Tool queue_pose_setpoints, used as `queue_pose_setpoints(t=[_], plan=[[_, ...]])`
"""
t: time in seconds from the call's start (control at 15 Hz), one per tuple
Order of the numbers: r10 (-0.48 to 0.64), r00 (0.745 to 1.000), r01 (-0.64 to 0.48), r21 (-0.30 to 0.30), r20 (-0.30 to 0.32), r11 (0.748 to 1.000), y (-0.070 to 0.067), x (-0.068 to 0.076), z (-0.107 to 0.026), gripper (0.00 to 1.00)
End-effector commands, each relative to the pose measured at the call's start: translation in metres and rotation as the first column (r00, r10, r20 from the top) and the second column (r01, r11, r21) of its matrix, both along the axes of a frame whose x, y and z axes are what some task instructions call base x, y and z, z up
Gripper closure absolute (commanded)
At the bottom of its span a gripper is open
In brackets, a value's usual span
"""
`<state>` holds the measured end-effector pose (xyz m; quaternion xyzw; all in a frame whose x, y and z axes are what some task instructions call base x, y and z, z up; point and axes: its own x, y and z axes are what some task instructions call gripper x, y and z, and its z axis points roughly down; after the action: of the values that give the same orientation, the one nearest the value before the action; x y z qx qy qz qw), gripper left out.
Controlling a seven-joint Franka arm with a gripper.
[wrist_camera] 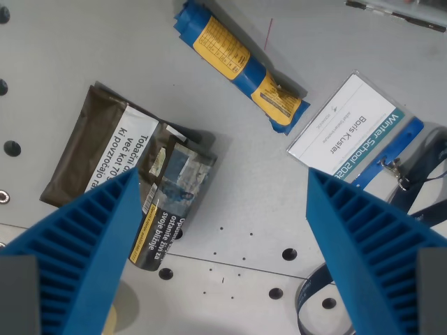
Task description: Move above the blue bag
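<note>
The blue bag (239, 64) is a rolled blue package with yellow labels, lying diagonally at the top middle of the wrist view on the grey table. My gripper (222, 251) is open and empty, its two blue ribbed fingers (77, 251) showing at the bottom left and bottom right. The bag lies beyond the fingertips, toward the top of the view, apart from them.
A dark tobacco pouch (122, 178) lies at the wrist view's left, partly behind the left finger. A white name badge (347, 129) with a blue lanyard (412, 188) lies at the right. The grey table (244, 202) has screw holes.
</note>
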<state>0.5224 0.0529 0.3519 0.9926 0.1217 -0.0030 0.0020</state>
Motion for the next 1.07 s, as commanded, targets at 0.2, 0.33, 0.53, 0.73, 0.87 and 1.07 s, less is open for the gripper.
queue_pose_setpoints(t=[0.2, 0.33, 0.53, 0.73, 0.87, 1.07], plan=[[0.001, 1.0, -0.001, 0.001, 0.005, 1.0, 0.0, 0.0, 0.002, 0.0], [0.006, 1.0, -0.006, 0.001, 0.005, 1.0, 0.0, 0.0, 0.002, 0.0], [0.031, 1.0, -0.031, 0.001, 0.006, 1.0, 0.0, 0.0, 0.0, 0.0], [0.069, 0.998, -0.069, 0.001, 0.012, 0.998, 0.0, 0.001, -0.003, 0.0], [0.103, 0.994, -0.103, 0.001, 0.02, 0.995, 0.0, 0.001, -0.007, 0.0], [0.162, 0.986, -0.162, -0.001, 0.039, 0.987, -0.001, 0.003, -0.016, 0.0]])
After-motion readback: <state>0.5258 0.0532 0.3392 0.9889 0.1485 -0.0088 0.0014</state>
